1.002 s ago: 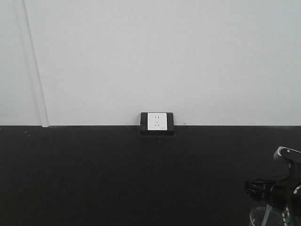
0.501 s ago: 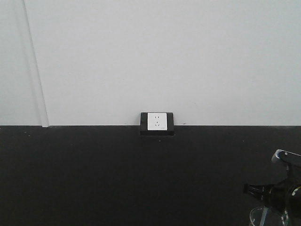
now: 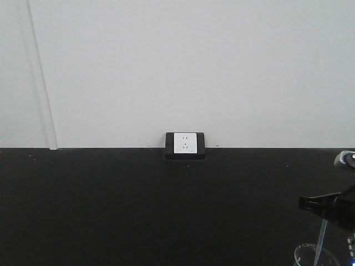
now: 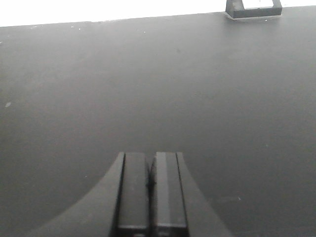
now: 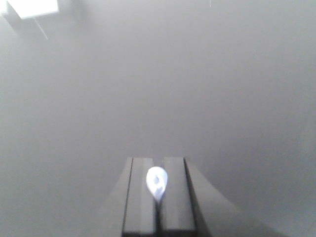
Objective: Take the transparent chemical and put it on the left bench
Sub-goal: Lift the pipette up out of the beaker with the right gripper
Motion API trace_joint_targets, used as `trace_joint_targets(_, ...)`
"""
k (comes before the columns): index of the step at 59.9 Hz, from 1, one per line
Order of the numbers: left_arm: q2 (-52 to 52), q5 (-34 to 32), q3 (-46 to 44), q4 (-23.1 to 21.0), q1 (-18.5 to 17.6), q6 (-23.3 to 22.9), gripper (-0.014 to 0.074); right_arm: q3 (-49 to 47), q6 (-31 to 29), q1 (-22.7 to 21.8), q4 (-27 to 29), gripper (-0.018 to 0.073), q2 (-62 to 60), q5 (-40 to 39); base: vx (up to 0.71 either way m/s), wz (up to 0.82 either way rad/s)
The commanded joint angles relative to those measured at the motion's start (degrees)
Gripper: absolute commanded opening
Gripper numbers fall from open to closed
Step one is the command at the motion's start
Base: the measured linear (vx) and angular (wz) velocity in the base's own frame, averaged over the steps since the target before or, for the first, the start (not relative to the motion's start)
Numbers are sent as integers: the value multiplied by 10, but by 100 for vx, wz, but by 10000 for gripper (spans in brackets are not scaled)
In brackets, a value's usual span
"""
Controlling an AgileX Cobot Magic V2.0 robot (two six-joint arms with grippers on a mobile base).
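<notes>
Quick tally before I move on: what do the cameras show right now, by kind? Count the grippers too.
1 dropper pipette, clamped in the right gripper
1 glass beaker, cut off at the bottom right edge of the front view
1 wall socket
2 grippers: the right gripper and the left gripper, which is shut on nothing
Total: 5

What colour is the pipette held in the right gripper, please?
The pipette is translucent bluish-white, clearest in the right wrist view.

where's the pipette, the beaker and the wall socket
pipette [image 5: 157,181]: right wrist view, on its bulb end.
beaker [image 3: 302,257]: front view, on its glass wall, bottom right.
wall socket [image 3: 186,142]: front view, on its white faceplate.
</notes>
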Motion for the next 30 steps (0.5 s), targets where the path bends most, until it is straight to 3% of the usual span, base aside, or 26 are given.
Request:
trace_joint_targets(1,-11,-45,9,0,-1,-4,-4,-17,-5,-2,-30,-4,-69,-26,0,0)
trace_joint_targets(14,-11,-45,9,0,-1,-4,-4,54,-5,-2,-75,-4,-207,-36,0,0)
trace_joint_targets(30,-11,-45,9,0,-1,-4,-4,201,-4,-2,-85,-4,-409,-46,0,0)
